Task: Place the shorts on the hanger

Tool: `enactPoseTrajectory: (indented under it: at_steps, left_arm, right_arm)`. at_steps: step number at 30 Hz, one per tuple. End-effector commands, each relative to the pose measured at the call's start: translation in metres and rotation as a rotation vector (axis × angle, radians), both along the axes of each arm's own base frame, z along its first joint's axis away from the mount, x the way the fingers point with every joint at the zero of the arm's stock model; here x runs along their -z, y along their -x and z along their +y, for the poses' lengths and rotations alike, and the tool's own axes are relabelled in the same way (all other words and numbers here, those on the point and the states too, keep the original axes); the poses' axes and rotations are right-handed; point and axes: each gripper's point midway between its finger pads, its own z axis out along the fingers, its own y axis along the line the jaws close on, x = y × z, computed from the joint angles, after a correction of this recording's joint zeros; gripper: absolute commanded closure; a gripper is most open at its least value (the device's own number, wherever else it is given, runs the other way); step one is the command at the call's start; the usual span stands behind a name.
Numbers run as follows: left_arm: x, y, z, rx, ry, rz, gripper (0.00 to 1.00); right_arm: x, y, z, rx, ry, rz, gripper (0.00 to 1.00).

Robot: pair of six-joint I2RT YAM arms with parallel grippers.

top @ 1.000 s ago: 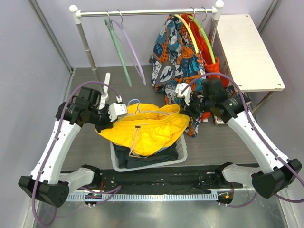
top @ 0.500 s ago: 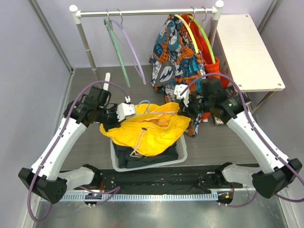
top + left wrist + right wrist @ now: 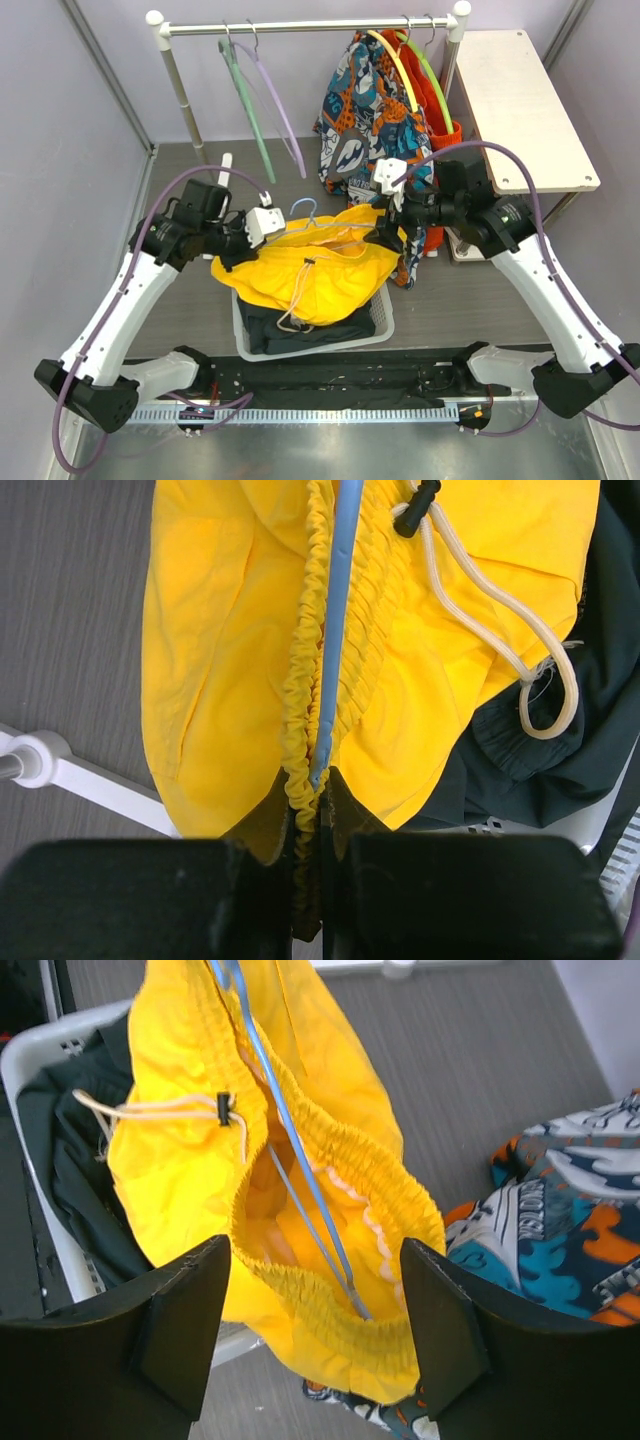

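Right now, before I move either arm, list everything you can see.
shorts: 1, bright yellow, draped over the basket
hanger: 1, light blue, running along the shorts' waistband
basket: 1, white, mid-table under the shorts
dark clothes: a pile, blackish, inside the basket
rail: 1, metal on white posts, at the back
bare hangers: 2, mint green and lilac, left on the rail
patterned shorts: 1, orange and teal, hanging right on the rail
red-orange garment: 1, hanging beside them
side table: 1, white, far right
left gripper: shut on the waistband and hanger end
right gripper: open, astride the waistband's other end
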Motion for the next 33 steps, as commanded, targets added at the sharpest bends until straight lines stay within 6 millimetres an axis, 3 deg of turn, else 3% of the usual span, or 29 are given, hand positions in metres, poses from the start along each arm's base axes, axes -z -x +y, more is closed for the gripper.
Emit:
enactPoseTrajectory:
  at_steps: [1,7,13,16,18,19,20,21,27,33]
  left_arm:
    - [-0.044,-0.001,-0.009,0.002,0.095,-0.097,1.00]
    - [-0.055,0.002,-0.012,0.006,0.122,-0.100,1.00]
    - [-0.069,0.011,-0.011,0.012,0.156,-0.124,1.00]
    - [-0.078,0.015,-0.009,0.013,0.165,-0.144,1.00]
    - [-0.084,0.018,-0.007,0.009,0.174,-0.159,1.00]
    - [-0.086,0.019,-0.007,0.006,0.179,-0.163,1.00]
    - [-0.088,0.021,-0.006,-0.005,0.185,-0.164,1.00]
    - [-0.089,0.020,-0.005,-0.021,0.188,-0.166,1.00]
    - [-0.098,0.018,0.001,-0.117,0.235,-0.169,0.69]
    - [-0.092,0.015,0.014,-0.198,0.207,-0.149,0.59]
  right_arm:
    - [-0.057,0.010,0.029,-0.068,-0.128,-0.064,0.26]
    - [-0.057,0.016,0.075,-0.131,-0.086,-0.100,0.26]
    - [-0.049,-0.002,0.090,-0.100,-0.033,-0.155,0.35]
    - [-0.050,-0.004,0.092,-0.099,-0.027,-0.167,0.50]
    - [-0.053,-0.002,0.090,-0.098,-0.027,-0.170,0.69]
    - [-0.055,-0.001,0.090,-0.099,-0.029,-0.176,0.87]
    - [-0.057,-0.002,0.088,-0.094,-0.028,-0.178,0.96]
    - [-0.059,0.000,0.086,-0.091,-0.026,-0.178,0.99]
    - [-0.087,0.003,0.067,-0.025,-0.044,-0.230,0.99]
    - [-0.110,0.016,0.049,-0.010,-0.052,-0.252,0.99]
